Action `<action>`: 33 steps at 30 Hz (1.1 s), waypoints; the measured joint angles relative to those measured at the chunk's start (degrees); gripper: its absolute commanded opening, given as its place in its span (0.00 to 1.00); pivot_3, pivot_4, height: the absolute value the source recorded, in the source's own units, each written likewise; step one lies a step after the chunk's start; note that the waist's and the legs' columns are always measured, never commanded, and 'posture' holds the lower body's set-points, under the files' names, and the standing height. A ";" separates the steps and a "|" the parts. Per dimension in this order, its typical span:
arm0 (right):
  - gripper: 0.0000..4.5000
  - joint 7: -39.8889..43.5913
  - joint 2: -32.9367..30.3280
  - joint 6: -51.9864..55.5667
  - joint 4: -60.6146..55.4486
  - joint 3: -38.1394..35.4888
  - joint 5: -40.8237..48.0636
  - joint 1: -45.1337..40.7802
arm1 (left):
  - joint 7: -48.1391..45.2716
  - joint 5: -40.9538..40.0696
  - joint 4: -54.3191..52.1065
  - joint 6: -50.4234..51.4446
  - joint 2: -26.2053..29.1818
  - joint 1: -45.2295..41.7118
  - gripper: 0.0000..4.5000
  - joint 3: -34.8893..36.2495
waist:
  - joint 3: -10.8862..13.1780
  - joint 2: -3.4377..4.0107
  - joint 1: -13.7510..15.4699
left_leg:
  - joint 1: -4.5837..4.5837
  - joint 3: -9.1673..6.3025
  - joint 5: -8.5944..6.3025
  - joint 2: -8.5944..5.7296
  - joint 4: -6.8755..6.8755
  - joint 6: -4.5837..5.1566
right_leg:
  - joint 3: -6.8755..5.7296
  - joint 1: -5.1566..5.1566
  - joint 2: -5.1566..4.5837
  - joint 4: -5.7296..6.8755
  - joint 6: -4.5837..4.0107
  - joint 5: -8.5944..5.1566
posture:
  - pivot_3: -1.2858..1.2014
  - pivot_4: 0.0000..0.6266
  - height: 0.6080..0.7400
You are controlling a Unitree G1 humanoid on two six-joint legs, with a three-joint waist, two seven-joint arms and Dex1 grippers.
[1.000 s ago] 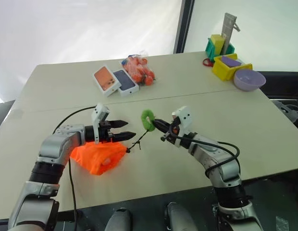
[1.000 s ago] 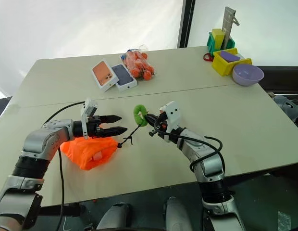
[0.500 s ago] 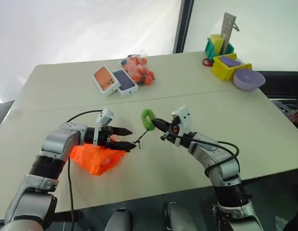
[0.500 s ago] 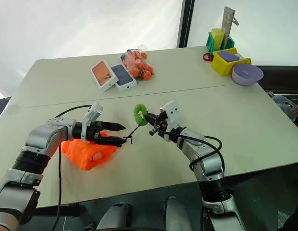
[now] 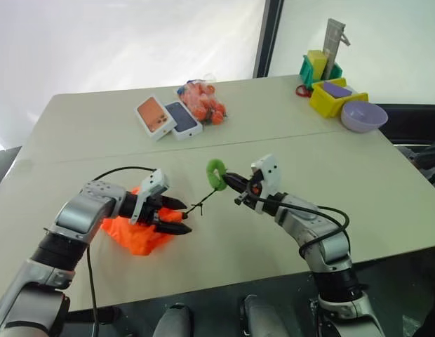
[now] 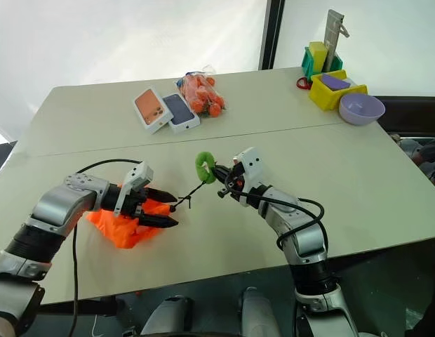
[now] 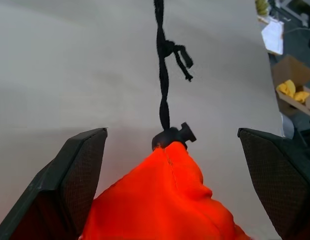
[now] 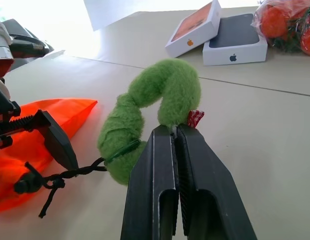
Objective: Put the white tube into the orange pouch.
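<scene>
The only readable marks are on the two phone boxes lying side by side on the table; the white-sided box with the orange lid (image 8: 194, 28) bears a small orange apple logo on its end; the box with the dark lid (image 8: 236, 39) next to it bears a small dark apple logo on its white end; no words, numbers or other signs can be made out anywhere else.

The table (image 5: 386, 175) bears the orange pouch (image 5: 137, 235), two phone boxes (image 5: 168, 118) and a bowl (image 5: 363, 116).
</scene>
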 measured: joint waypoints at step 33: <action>0.00 0.08 0.00 -0.48 0.00 0.76 -0.12 0.00 | 2.08 -0.67 -0.92 5.09 -0.84 -0.53 0.99 -0.09 | 0.00 0.00 -0.01 | 0.01 0.00 0.00 0.00 0.02 0.00 | 0.00 0.00 0.00 0.06 -0.01 0.02 | 0.52 0.24 1.00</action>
